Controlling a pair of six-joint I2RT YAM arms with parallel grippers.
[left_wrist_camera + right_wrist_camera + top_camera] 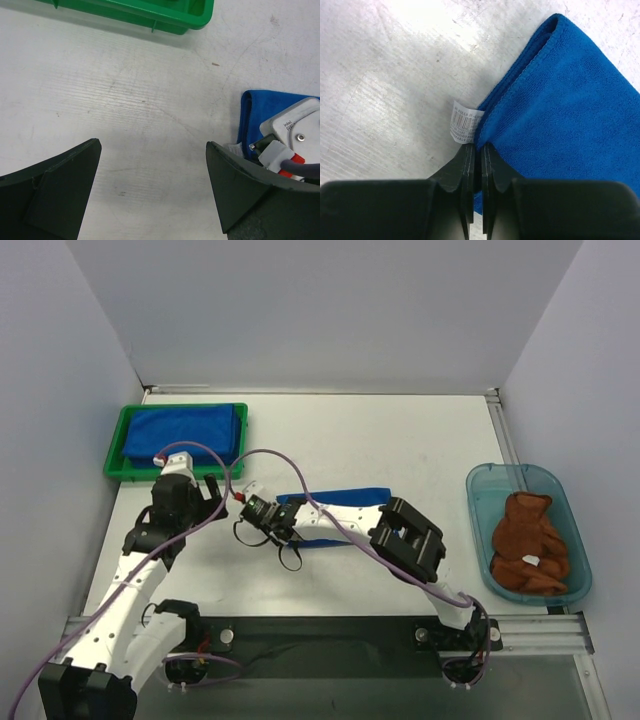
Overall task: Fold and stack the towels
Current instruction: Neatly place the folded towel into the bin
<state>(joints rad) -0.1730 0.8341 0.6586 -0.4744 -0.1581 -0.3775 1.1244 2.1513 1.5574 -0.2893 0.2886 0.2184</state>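
On the left, folded blue towels [185, 430] sit stacked in the green tray [114, 462]. Our left gripper [152, 150] is wide open and holds nothing. In the middle, our right gripper [476, 150] pinches the edge of a blue towel [570, 110] on the table [400, 440]. On the right, the brown towel [528, 540] lies crumpled in the teal bin [488, 485], not folded yet.

The blue towel [560, 110] beside the right fingers [467, 180] was soft, looped terry with a stitched hem. Its label [462, 125] looked like printed fabric, perhaps paper. The fingers were matt black plastic. Beneath them the tabletop [385, 75] was white, scuffed and faintly grained. Ahead of the left fingers [55, 195], the green tray [165, 20] was glossy plastic.
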